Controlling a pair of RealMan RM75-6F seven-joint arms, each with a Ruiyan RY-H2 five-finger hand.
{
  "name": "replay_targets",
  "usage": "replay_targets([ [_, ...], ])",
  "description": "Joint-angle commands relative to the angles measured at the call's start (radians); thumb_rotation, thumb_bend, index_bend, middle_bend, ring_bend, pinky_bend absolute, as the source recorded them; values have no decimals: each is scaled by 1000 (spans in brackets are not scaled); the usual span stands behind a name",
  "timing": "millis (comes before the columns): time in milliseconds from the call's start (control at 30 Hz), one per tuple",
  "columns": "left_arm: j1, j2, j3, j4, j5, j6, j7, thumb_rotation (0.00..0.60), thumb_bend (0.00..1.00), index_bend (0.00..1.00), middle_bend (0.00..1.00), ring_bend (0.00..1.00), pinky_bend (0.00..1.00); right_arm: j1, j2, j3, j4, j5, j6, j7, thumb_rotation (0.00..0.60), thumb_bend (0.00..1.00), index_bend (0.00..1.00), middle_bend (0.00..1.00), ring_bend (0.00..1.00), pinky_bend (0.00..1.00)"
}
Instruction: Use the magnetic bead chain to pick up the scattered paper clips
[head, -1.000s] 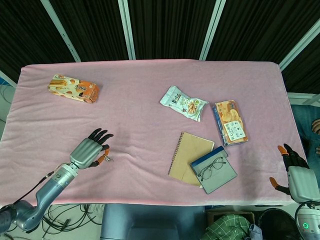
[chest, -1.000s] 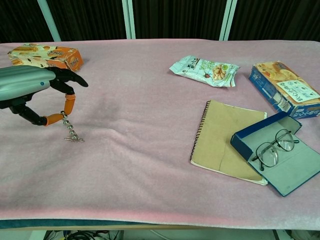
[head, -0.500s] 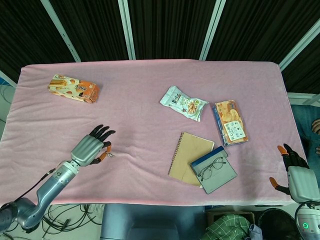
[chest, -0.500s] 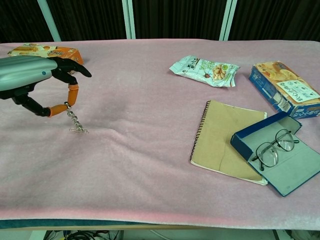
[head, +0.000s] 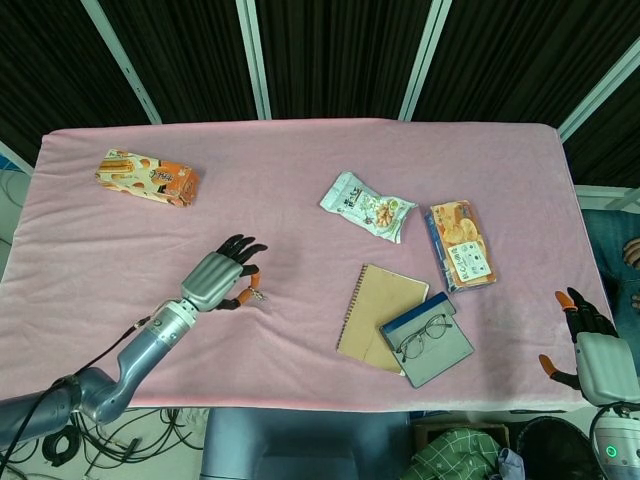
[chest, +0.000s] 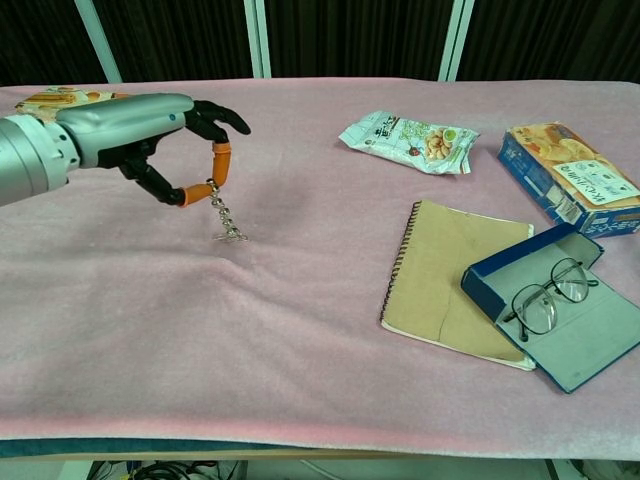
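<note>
Bead chain (chest: 221, 212) hangs straight down from the left hand's (chest: 160, 135) pinching fingertips (chest: 218, 166), paper clips (chest: 232, 236) at its lower end; right hand (head: 590, 352), well apart, holds nothing, fingers apart.

Left hand (chest: 160, 135): smooth silver shell with a satin sheen, black fingers, matt orange tips.
Bead chain (chest: 222, 217): shiny metal beads, pinched at the fingertips of that hand, with bright metal clips at its lower end.
Table cover (chest: 250, 330): matt pink cloth, soft and slightly wrinkled under the hand.
Snack bag (chest: 408, 136): glossy plastic, far to the hand's right.
Notebook (chest: 450, 280): matt brown paper cover, wire spiral.
</note>
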Motion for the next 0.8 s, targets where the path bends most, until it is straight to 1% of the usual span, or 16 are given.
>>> replay_targets([
  [33,-27,-41,-18,36,-15,-21,-19,600,440,550,111,0,0,0,0,0,0,1,-1,1,600,161,0,11,83,172],
  [200,-72,-105,-36,91,-35,-71,-61,600,441,549,111,0,0,1,0,0,2,2,-2,1,600,160,0,11,84,172],
  [400,-101,-163,-38,151,-33,-93,-116,600,441,549,110,0,0,1,1,1,3,4,-2,2,600,161,0,11,84,172],
  [633,-97,-181,-15,203,4,-62,-179,600,441,549,111,0,0,1,1,3,4,6,-4,4,600,161,0,11,84,172],
  [800,-90,-172,-4,221,7,-58,-211,600,440,544,109,0,0,1,1,2,3,5,-4,1,600,162,0,11,83,172],
])
